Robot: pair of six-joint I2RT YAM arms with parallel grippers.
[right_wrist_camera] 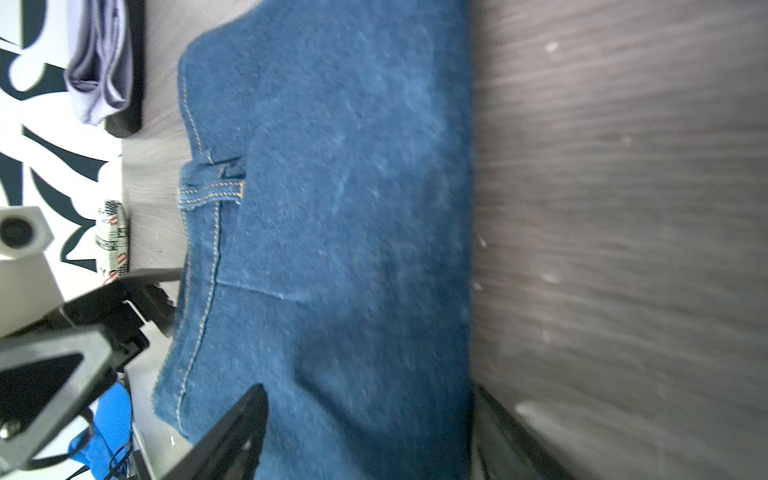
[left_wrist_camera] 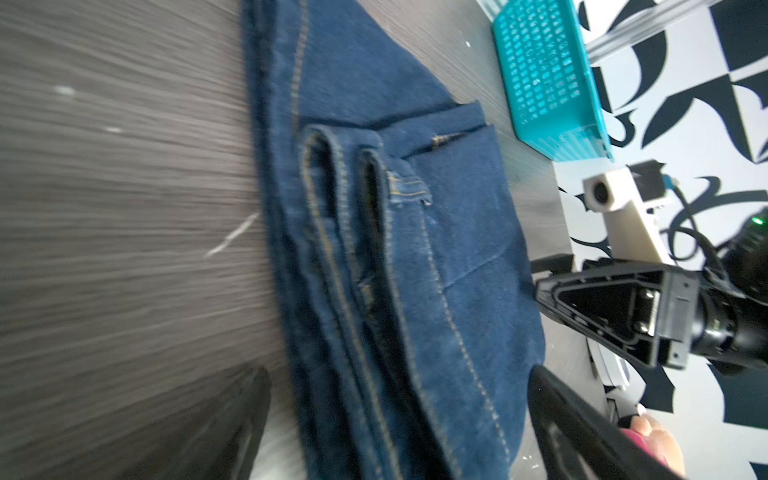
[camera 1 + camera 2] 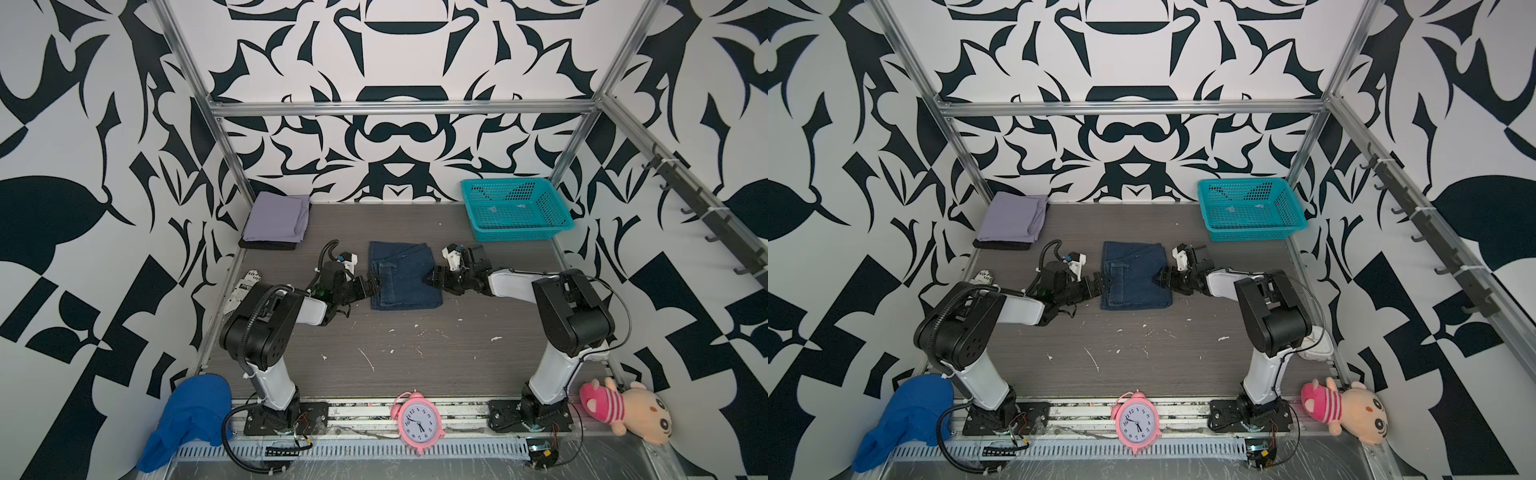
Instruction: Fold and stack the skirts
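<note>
Denim skirt (image 3: 405, 276) is lying folded in the middle of the table (image 3: 415, 361), well apart from the far left corner, where the lavender skirt (image 3: 276, 218) is resting on the black skirt (image 3: 266, 246). The left claw (image 3: 376, 284) is sitting released at the denim's left edge, jaws wide. The right claw (image 3: 428, 277) is meeting the right edge with its jaws spread, cloth between them and not clamped as far as shows.

Judging by this, the step in hand is taking both sides to carry the folded piece onto the lavender skirt. Doing it well is calling for both claws biting through every layer, low against the tabletop, then lifting level and together so the fold is not slipping open. The belt loop (image 2: 409, 193) near the left claw is looking likely to snag.

The teal basket (image 3: 517, 232) is standing at the far right. The clock (image 3: 417, 422), plush toy (image 3: 623, 409) and blue knit cloth (image 3: 195, 411) are lying along the front, off the likely path.
</note>
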